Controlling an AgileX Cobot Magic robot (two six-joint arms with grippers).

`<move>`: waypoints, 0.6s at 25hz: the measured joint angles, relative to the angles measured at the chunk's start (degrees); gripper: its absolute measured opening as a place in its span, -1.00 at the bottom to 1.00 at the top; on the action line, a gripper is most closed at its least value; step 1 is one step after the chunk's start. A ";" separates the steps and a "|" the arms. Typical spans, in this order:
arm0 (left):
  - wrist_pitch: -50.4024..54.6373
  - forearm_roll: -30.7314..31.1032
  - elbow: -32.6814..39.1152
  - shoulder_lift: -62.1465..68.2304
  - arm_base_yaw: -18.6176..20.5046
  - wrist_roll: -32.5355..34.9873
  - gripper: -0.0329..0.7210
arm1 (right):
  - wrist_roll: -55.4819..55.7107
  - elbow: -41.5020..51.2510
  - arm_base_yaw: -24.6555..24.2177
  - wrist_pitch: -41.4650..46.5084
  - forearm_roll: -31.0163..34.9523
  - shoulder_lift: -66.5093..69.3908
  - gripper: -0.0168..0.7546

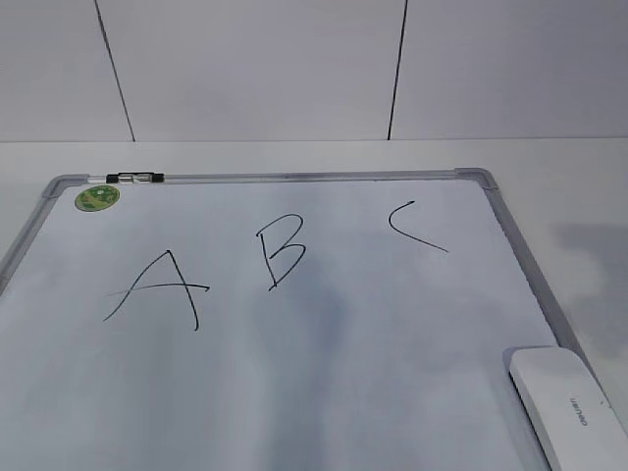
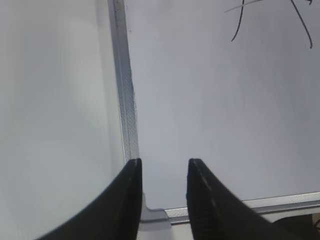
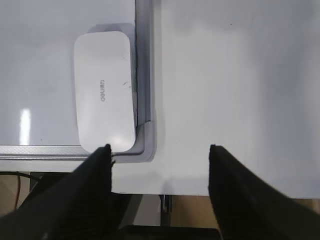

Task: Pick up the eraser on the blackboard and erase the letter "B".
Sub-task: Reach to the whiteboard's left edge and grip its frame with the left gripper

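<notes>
The blackboard point(image 1: 324, 392) is a white dry-erase board with a grey frame, lying flat on the table. The black letter "B" point(image 1: 281, 251) is at its middle, between an "A" point(image 1: 162, 287) and a "C" point(image 1: 417, 228). The white eraser point(image 1: 569, 404) lies on the board's near right corner; it also shows in the right wrist view point(image 3: 104, 111). My right gripper point(image 3: 159, 150) is open and empty, above the table edge just right of the eraser. My left gripper point(image 2: 164, 164) is open and empty over the board's near left corner point(image 2: 155, 212). Neither gripper shows in the exterior view.
A green round sticker point(image 1: 97, 197) and a marker clip point(image 1: 135, 178) sit at the board's far left corner. The white table point(image 3: 230, 75) extends right of the board; its front edge is under the right gripper. A panelled wall stands behind.
</notes>
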 joint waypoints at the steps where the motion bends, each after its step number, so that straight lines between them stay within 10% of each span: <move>1: 0.00 0.00 0.00 0.00 0.00 0.00 -0.30 | 0.00 0.00 0.00 0.00 0.08 0.48 0.33; 15: -0.58 3.19 -13.93 29.79 0.62 -0.02 -0.30 | 0.24 0.00 0.00 0.03 1.58 0.86 0.33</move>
